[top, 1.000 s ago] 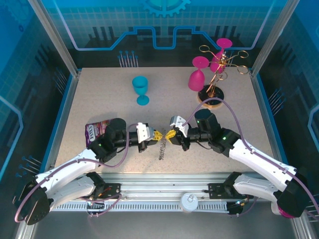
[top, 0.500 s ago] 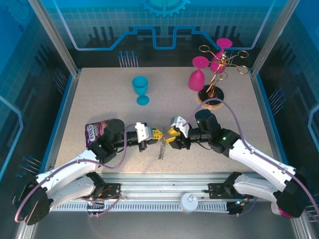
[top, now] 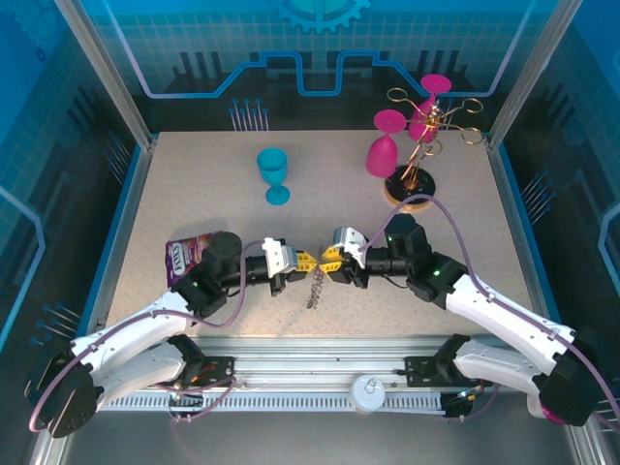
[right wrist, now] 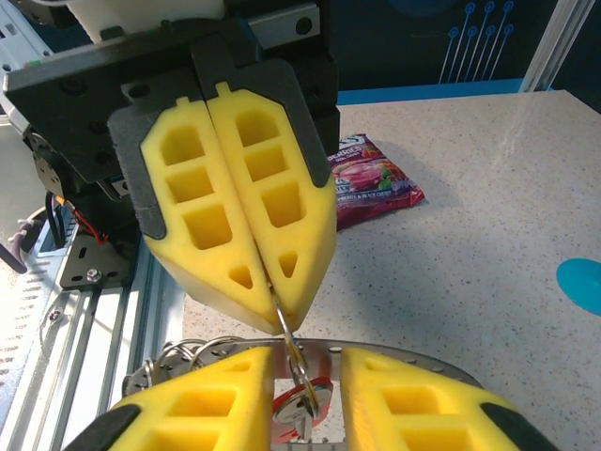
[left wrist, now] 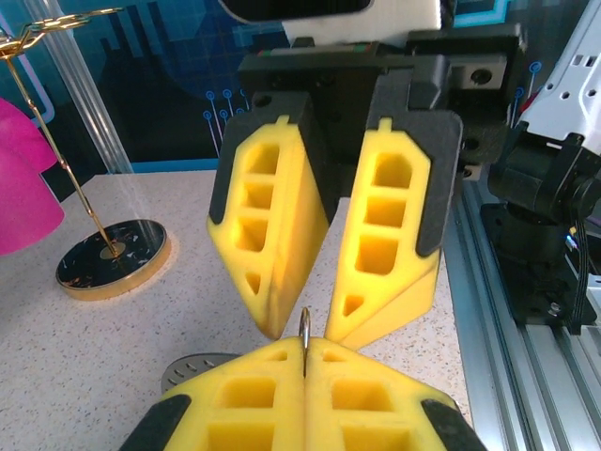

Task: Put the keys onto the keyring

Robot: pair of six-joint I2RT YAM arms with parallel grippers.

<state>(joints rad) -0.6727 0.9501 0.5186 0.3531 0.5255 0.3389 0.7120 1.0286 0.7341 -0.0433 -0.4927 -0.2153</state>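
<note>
Two hands: mine, meeting tip to tip nearer than the teal goblet (top: 274,174) and slightly to its right.
Left gripper (top: 304,262): pads pressed together, pinching one thin wire loop (left wrist: 305,326) of the keyring (top: 314,288).
Right gripper (top: 330,263): fingers a little apart, gripping nothing that I can make out.
Keyring: dangles under my left pinch, on the near side of the goblet.
Key (right wrist: 299,411): its red head sits low in the gap between my right fingers. I cannot tell whether it is threaded.
Step in hand, as I judge it: hold the loop steady with the left, close the right on the red head, and feed it along the wire without twisting.
Risk: the loop may slip or bend, and the hanging ring can swing.
Around: a snack packet (top: 186,255) lies left of the goblet and nearer. The gold rack (top: 418,167) with pink goblets (top: 381,153) stands to the goblet's right. Neither lies between my hands.
</note>
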